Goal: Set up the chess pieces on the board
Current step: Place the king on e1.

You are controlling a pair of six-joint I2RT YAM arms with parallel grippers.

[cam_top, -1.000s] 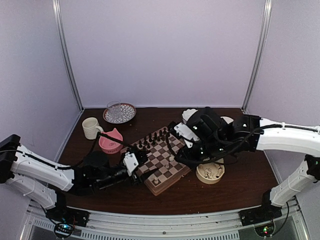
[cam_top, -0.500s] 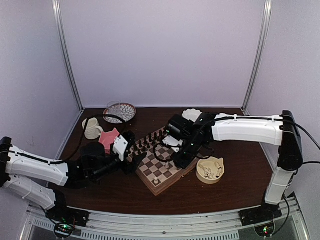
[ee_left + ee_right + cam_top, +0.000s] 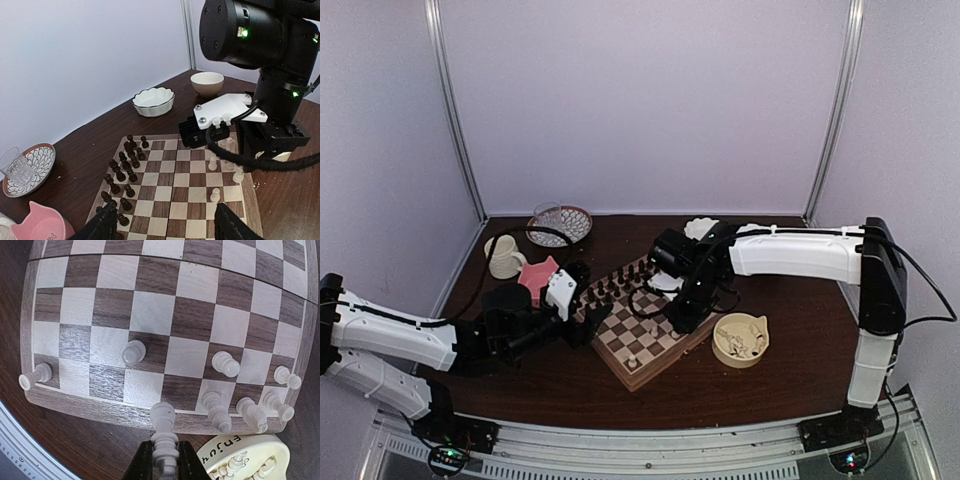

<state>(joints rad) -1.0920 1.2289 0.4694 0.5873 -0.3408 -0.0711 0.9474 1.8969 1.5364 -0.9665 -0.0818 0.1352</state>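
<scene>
right now: one white piece pinched at the board's edge

the board [image 3: 642, 342] lies in the middle of the brown table [image 3: 790, 385], turned so a corner points at the arms. several white chess pieces [image 3: 224, 363] sit on the squares along one edge. most of them are bunched near one corner, and one is alone at the other corner. small dark pieces [image 3: 122, 170] crowd the other side in two rows.

the right gripper [image 3: 164, 462] hangs over that white edge. its fingers are squeezed tight on one more white piece [image 3: 163, 422] — they hold it by its upper part, and its base points at the board's pale rim. i cannot tell if it touches the wood.

just beside that edge sits a cream cat-shaped bowl [image 3: 740, 340] with more white pieces inside.

the left gripper [image 3: 167, 227] is well above the table by the dark side of the board. its fingers are wide apart and hold nothing.

farther out are a pink cat bowl [image 3: 535, 278], a cream mug [image 3: 503, 257], a patterned plate [image 3: 578, 222] with a glass [image 3: 15, 167] on it, and a white wavy bowl [image 3: 153, 100].
</scene>
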